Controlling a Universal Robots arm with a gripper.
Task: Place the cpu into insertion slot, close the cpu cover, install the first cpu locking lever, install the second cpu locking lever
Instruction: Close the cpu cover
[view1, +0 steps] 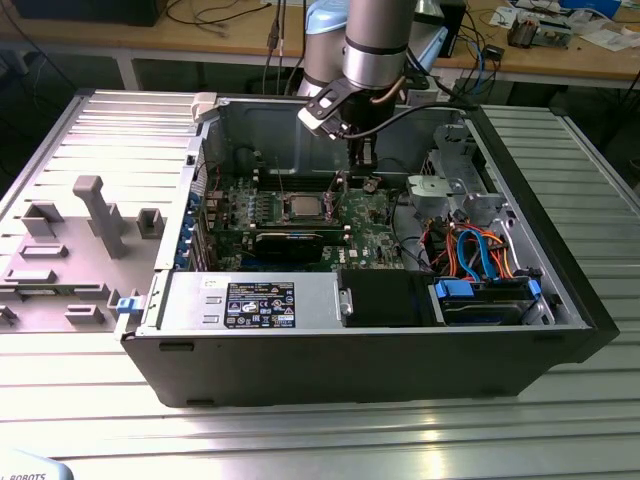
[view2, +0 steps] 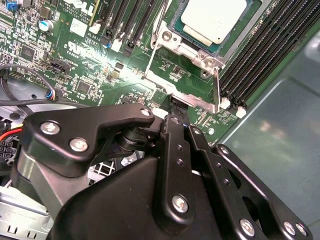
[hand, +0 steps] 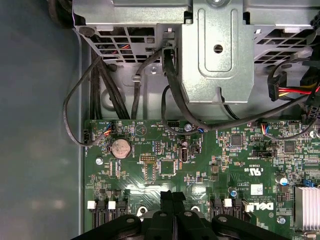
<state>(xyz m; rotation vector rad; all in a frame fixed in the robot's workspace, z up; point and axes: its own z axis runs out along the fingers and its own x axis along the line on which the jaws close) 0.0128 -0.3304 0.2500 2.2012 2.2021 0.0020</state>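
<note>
Cpu (view2: 214, 19) sits in the insertion slot (view2: 207, 60) while the cpu cover (view2: 216, 87) appears swung open, neither locking step yet done, and the gripper (view2: 176, 106), fingers pressed together and empty, hovers at the cover's edge, at 2 o'clock from the chip in the exterior view.

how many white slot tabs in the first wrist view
4: two white tabs together on one side of the gripper, two on the other; more may be hidden.
</note>
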